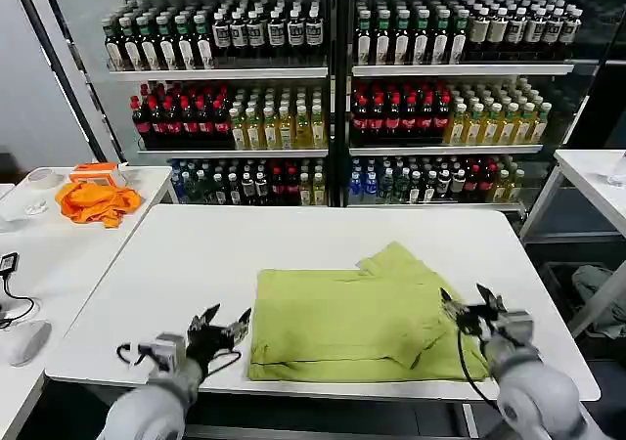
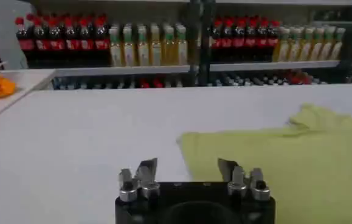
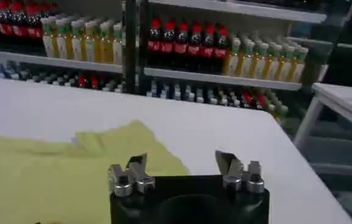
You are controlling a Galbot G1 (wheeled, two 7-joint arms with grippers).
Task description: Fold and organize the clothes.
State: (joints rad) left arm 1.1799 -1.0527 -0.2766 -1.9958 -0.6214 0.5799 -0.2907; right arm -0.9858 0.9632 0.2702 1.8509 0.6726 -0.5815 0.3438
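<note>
The T-shirt [image 1: 357, 313] lay between both grippers, left [image 1: 223, 325] and right [image 1: 468, 306], jaws open, at the table's [image 1: 293, 235] near edge.

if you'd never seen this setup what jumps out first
A yellow-green T-shirt, partly folded, lies on the near half of the white table. The left claw hangs open just off the shirt's left edge, and the right claw is open over its right edge. Behind stand shelves of bottled drinks, and an orange cloth sits on the side table to the left.
</note>
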